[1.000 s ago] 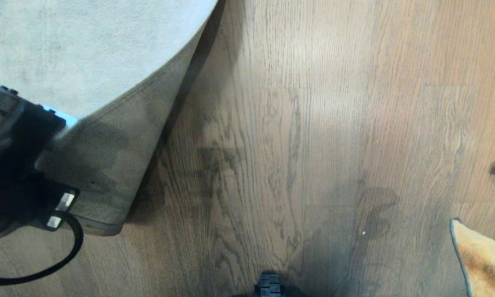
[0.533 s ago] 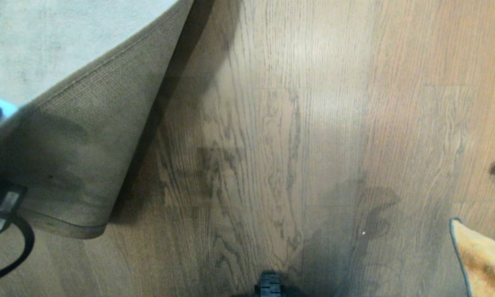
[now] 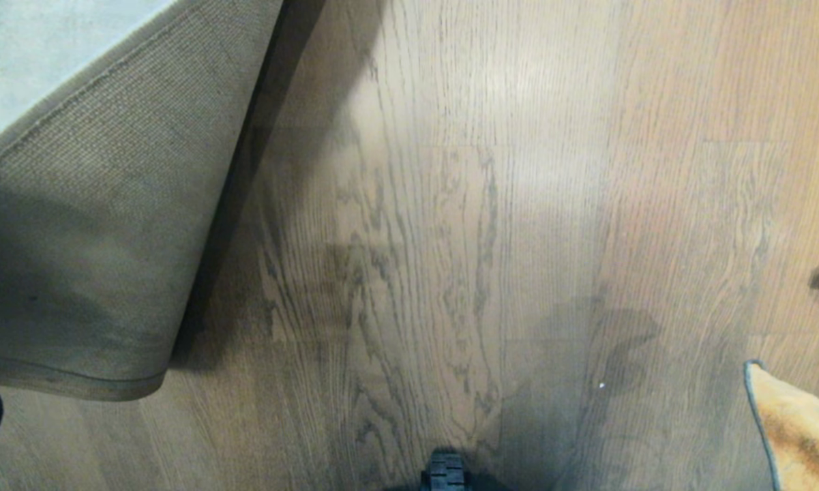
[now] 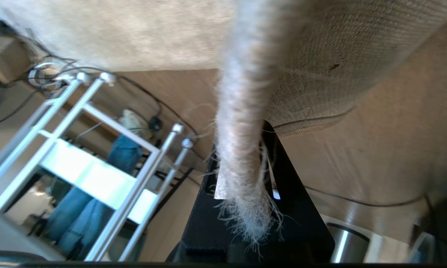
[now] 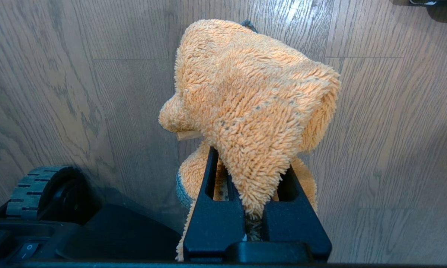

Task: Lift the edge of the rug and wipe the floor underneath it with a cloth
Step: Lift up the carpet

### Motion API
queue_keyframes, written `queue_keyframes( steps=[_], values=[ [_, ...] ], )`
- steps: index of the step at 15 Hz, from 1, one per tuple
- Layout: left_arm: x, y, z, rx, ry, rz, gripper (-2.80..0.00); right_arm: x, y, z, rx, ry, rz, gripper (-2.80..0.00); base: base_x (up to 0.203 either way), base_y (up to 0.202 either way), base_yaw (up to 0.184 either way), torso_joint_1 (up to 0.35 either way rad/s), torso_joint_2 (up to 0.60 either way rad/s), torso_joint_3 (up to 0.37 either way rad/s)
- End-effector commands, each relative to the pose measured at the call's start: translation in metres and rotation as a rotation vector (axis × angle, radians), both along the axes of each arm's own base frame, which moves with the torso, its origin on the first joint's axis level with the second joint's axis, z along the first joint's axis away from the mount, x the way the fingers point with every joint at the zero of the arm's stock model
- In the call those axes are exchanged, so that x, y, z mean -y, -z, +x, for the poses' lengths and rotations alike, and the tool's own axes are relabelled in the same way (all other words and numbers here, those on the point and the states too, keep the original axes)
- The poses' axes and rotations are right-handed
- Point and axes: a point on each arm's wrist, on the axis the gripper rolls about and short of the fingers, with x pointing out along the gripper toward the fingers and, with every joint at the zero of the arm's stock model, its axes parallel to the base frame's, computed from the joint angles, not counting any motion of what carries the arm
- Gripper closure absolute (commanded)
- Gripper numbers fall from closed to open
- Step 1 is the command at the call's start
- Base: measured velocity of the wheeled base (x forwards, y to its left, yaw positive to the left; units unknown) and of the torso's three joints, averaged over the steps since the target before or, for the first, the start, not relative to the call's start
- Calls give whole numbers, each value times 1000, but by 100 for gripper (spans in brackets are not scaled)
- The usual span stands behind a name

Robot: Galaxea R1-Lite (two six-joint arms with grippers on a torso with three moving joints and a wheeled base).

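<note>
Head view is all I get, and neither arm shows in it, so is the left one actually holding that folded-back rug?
Observer: Yes. The left wrist view shows the left gripper shut on the rug edge, with loose fringe trailing over it.
Operator: And the cloth? I only see a corner at my lower right.
Observer: The right gripper is shut on the cloth, which bunches up above the jaws, over the floor.
Operator: Anything close to the right arm?
Observer: A ribbed black wheel of the base shows beside it in the right wrist view.
</note>
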Motion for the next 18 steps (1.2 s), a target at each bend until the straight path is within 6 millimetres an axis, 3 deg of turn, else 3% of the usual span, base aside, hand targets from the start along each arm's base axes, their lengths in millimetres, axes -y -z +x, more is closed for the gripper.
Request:
queue_keyframes(
  steps=[1,5,18],
  values=[
    [-1,1,-3,-5,12,-10,0,0,0,0,-2,0,-1,0,0,0,0,0,0,0],
    [-3,10,-13,-23,66,-48,0,0,0,0,-2,0,-1,0,0,0,0,0,0,0],
    [-1,13,-9,-46,90,-58,0,0,0,0,-2,0,-7,0,0,0,0,0,0,0]
  ],
)
